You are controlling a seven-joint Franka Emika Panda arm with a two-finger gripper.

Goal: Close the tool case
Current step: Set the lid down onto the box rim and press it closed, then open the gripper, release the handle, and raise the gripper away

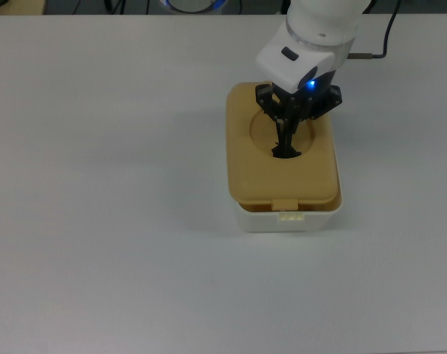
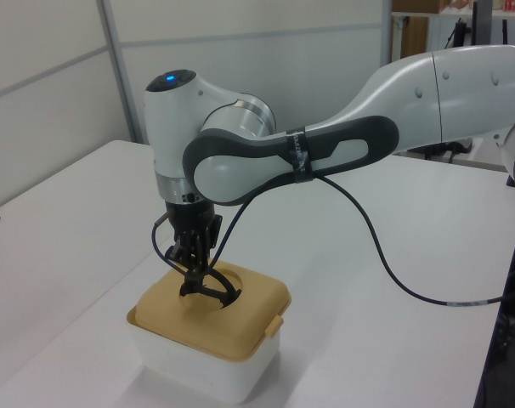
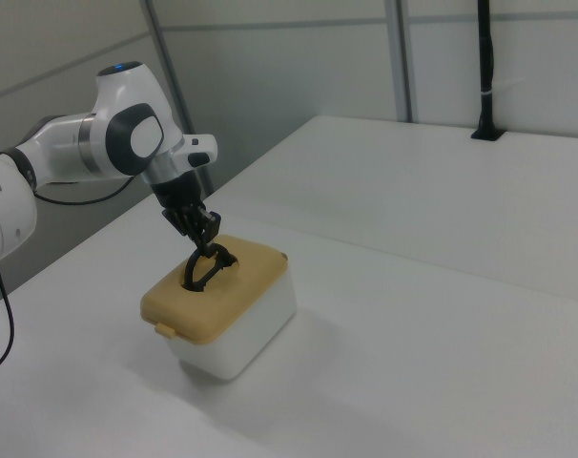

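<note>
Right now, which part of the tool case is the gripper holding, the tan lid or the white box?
The tan lid: the gripper is shut on the black handle in its round recess. The white box beneath it goes untouched.

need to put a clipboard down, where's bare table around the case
Bare table spans everything on the top view's left of the tool case, and the strip below it. Crowded only at the case: the gripper holds the lid handle, arm overhead.
</note>
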